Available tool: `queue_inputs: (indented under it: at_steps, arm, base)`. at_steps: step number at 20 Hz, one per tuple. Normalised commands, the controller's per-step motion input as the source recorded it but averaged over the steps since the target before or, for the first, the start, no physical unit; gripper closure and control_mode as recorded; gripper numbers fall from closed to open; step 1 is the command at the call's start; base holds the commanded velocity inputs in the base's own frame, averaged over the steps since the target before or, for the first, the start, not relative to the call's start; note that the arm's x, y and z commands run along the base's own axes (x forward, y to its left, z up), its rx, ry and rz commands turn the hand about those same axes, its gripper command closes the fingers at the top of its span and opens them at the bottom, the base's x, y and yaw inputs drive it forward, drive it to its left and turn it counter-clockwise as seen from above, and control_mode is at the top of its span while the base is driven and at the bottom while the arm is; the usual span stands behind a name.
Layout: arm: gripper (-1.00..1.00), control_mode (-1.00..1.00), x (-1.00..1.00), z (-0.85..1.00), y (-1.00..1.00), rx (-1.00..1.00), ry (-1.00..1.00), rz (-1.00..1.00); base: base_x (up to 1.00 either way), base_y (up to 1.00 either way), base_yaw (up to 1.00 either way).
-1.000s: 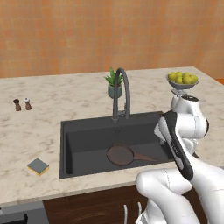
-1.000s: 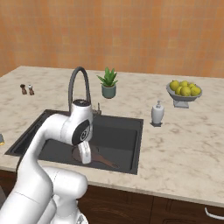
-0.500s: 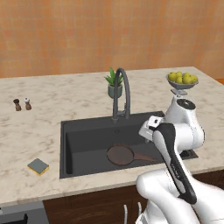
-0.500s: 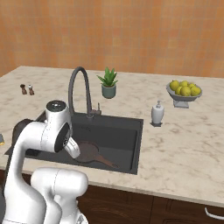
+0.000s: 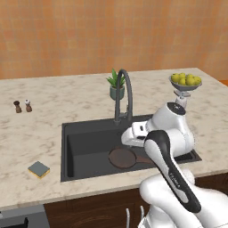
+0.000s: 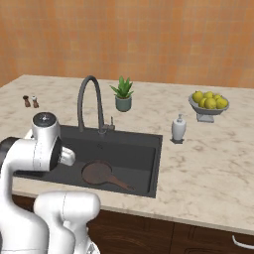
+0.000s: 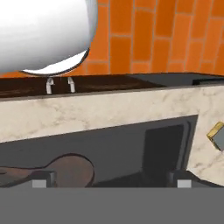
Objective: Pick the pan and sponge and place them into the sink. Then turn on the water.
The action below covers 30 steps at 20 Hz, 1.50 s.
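- Currently, the pan [image 5: 122,157] is seen lying flat on the floor of the sink [image 5: 84,147], at the centre of the left base view, with its handle pointing toward the lower right of the frame.
- From the right base view, the same pan [image 6: 97,173] is shown in the lower middle part of the sink [image 6: 134,154], apart from the basin walls.
- Nothing is held by the gripper [image 7: 109,183]; its fingers [image 7: 43,178] are spread wide at the bottom of the hand view, above the basin, with the pan [image 7: 72,169] lying beyond the left one.
- A sponge [image 5: 39,169] is seen on the worktop [image 5: 53,111] at the lower left of the left base view, just beside the sink's left rim and outside it.
- At the right edge of the hand view, the sponge [image 7: 217,134] is partly cut off by the frame.
- No stream is seen at the faucet [image 5: 124,95], which stands behind the basin.
- Behind the faucet a potted plant [image 6: 122,94] is set; a soap dispenser [image 6: 178,129] stands right of the sink, and a bowl of lemons [image 6: 208,103] is placed at the upper right.
- Two small shakers [image 5: 22,106] are seen side by side at the far left of the worktop.
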Motion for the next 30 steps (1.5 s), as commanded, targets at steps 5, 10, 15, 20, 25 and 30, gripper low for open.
queue_inputs:
  at_steps: [5,10,15,20,25,30]
  arm:
    - [-1.00,-1.00,0.00,0.00,0.88,-0.13,-0.09,0.51]
    - [-1.00,-1.00,0.00,0.00,0.83,-0.09,-0.10,0.23]
    - [-1.00,-1.00,0.06,0.00,0.80,-0.07,-0.02,0.05]
    - [-1.00,-1.00,0.08,0.00,0.83,-0.06,0.00,0.01]
    - [-1.00,-1.00,0.23,0.00,0.71,-0.07,0.00,0.02]
    - [-1.00,-1.00,0.18,0.00,0.65,-0.04,0.00,0.00]
  base:
    - [0.00,0.00,0.00]
    - [0.00,0.00,0.00]
    - [0.00,0.00,0.00]
    - [0.00,0.00,0.00]
    - [0.00,0.00,0.00]
    - [0.00,0.00,0.00]
